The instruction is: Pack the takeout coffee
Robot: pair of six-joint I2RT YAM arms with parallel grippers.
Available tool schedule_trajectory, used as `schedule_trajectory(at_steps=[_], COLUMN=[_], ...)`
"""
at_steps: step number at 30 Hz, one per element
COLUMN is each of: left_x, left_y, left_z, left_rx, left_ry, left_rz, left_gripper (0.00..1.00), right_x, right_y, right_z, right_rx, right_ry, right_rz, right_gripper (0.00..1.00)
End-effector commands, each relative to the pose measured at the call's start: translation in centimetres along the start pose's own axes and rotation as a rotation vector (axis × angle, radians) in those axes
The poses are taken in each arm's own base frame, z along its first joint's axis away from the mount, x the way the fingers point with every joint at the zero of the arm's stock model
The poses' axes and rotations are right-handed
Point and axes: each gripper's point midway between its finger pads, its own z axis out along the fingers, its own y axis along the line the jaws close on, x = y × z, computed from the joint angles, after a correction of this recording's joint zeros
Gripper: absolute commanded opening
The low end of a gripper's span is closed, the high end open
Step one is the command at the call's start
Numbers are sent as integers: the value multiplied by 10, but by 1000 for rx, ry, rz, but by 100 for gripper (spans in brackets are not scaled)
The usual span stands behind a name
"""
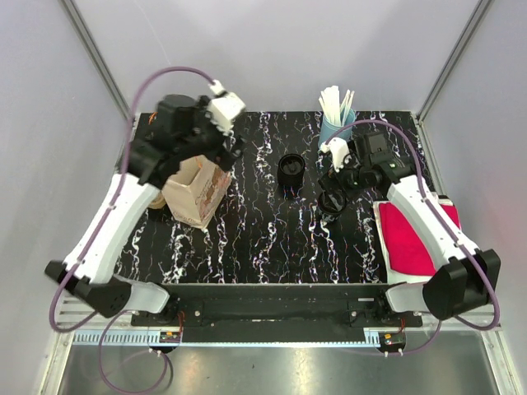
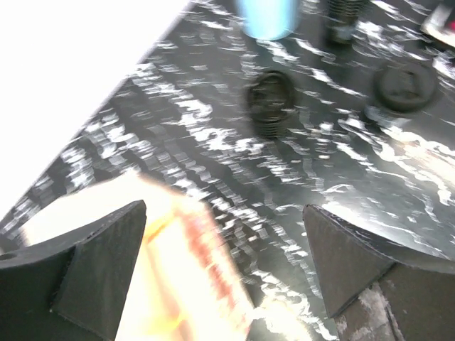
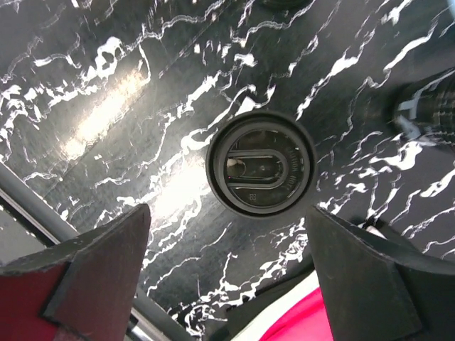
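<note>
Coffee cup [image 1: 290,170] stands lidded and upright at the middle of the black marbled tabletop [image 1: 263,243], while a second cup stands on the same surface just to the right, with its black lid on. The brown paper bag [image 1: 196,192] waits at the left. We see the right gripper [image 3: 227,231] poised directly above the lid, its fingers [image 3: 92,273] spread wide with nothing between them. The left gripper [image 2: 224,213] hangs over the bag, equally wide and empty, though its view is blurred. A blue cup of white sticks [image 1: 336,123] stands at the back, and a red cloth [image 1: 416,234] lies at the right edge. We judge the lid to be light, thin plastic, stiff at its rim but slick and raised above the table on its cup. The safest hold would be across its outer rim, with the fingers coming straight down on opposite sides. We expect the cup to be light too, and easy to tip or crush, so it wants a gentle squeeze around the mid-wall rather than at the lip. We cannot tell whether it holds any liquid. The bag looks soft and likely to fold under a push.
</note>
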Motion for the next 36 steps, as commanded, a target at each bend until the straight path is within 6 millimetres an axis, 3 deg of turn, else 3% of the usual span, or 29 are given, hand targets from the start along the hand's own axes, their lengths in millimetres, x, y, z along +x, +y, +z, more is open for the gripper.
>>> schedule_trajectory(at_steps=[1, 5, 8, 17, 22, 36], left_x=[7, 30, 45, 81, 84, 84], left_y=[28, 46, 50, 43, 40, 39], left_z=[-44, -57, -60, -69, -77, -80], left_rx=[-112, -139, -137, -124, -141, -121], left_ry=[-33, -9, 18, 56, 33, 1], left_rz=[-35, -89, -120, -170, -183, -224], left_gripper=[99, 99, 99, 99, 99, 99], right_x=[2, 5, 8, 13, 16, 21], right_y=[-11, -6, -1, 6, 6, 4], right_z=[2, 8, 13, 33, 43, 57], right_rx=[61, 53, 50, 36, 43, 60], right_ry=[56, 87, 108, 146, 175, 209], right_rz=[14, 4, -13, -36, -49, -68], right_gripper=[83, 69, 65, 56, 45, 41])
